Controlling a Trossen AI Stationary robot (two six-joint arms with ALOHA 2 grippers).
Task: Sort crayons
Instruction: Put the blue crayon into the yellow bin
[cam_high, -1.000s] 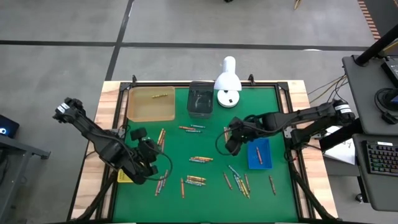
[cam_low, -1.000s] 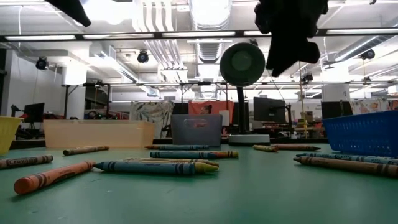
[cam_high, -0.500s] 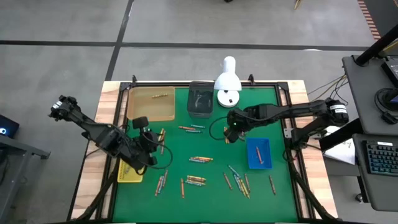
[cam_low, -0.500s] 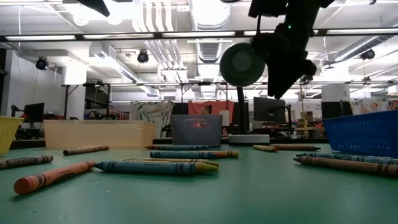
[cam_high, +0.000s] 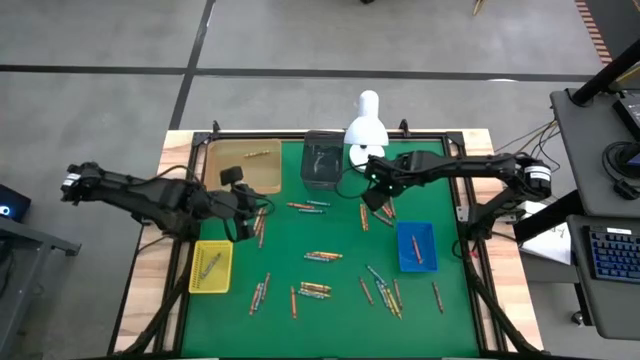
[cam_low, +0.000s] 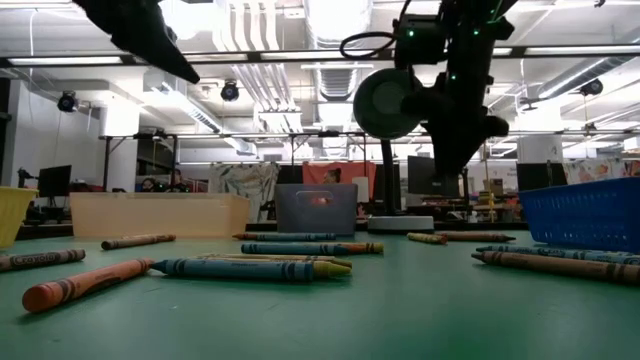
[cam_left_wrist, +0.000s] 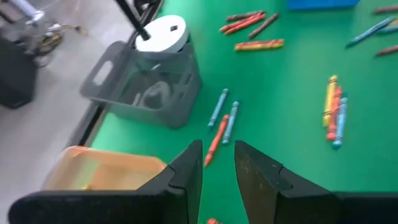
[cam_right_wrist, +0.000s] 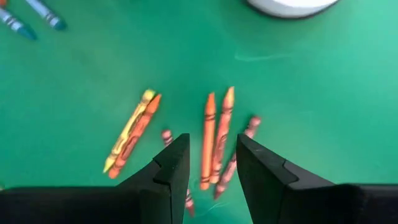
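Crayons lie scattered flat on the green mat (cam_high: 330, 235). My left gripper (cam_high: 250, 214) hangs open over the mat's left part, between the tan tray (cam_high: 243, 167) and the yellow tray (cam_high: 211, 267). Its fingers (cam_left_wrist: 186, 171) point toward an orange crayon (cam_left_wrist: 214, 140) and two blue ones (cam_left_wrist: 225, 115) beside the grey tray (cam_left_wrist: 149, 93). My right gripper (cam_high: 377, 195) hangs open above the mat near the lamp base, high off the surface in the low view (cam_low: 455, 140). Two orange crayons (cam_right_wrist: 214, 140) lie on the mat below its gap (cam_right_wrist: 213, 158). Neither gripper holds anything.
A white lamp (cam_high: 366, 135) stands at the far edge next to the grey tray (cam_high: 322, 160). A blue tray (cam_high: 416, 246) sits at the right and holds a crayon. More crayons lie in groups at the middle (cam_high: 323, 256) and toward the near edge (cam_high: 380, 290).
My left gripper has swung from over the yellow tray toward the far edge, leaving that tray uncovered, and has turned toward the grey tray. My right gripper has gone from beside the blue tray toward the far edge and the lamp, sinking a little. No crayon has moved.
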